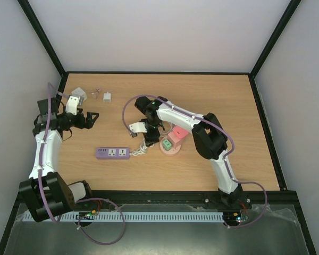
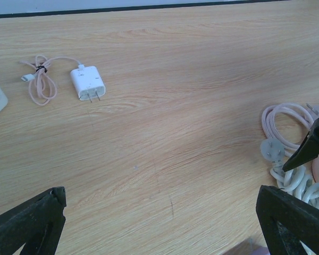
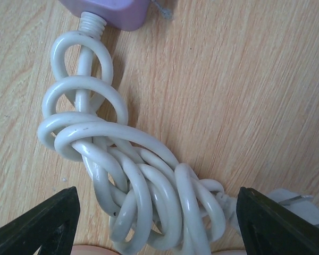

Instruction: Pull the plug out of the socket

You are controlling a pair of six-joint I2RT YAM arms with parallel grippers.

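Pale pink and round, the socket [image 1: 173, 151] lies on the wooden table [image 1: 244, 133] a little right of centre. Its disc base carries a square outlet block [image 1: 178, 132] of deeper pink on the far side and a green plug [image 1: 166, 143] on the near-left side. From above I cannot tell whether the plug is seated in an outlet. The socket's thin pale-pink cable [image 2: 271, 119] lies in loose coils on the board just beside the base.

The right gripper [image 3: 157, 204] hovers just left of the socket, over the knotted white cord [image 3: 122, 159] of the lilac power strip [image 1: 112, 153]. Its fingers are spread wide on either side of the bundle and grip nothing. The left gripper [image 2: 159, 212] hangs well off to the left, fully open and empty, near a white charger [image 2: 87, 83].
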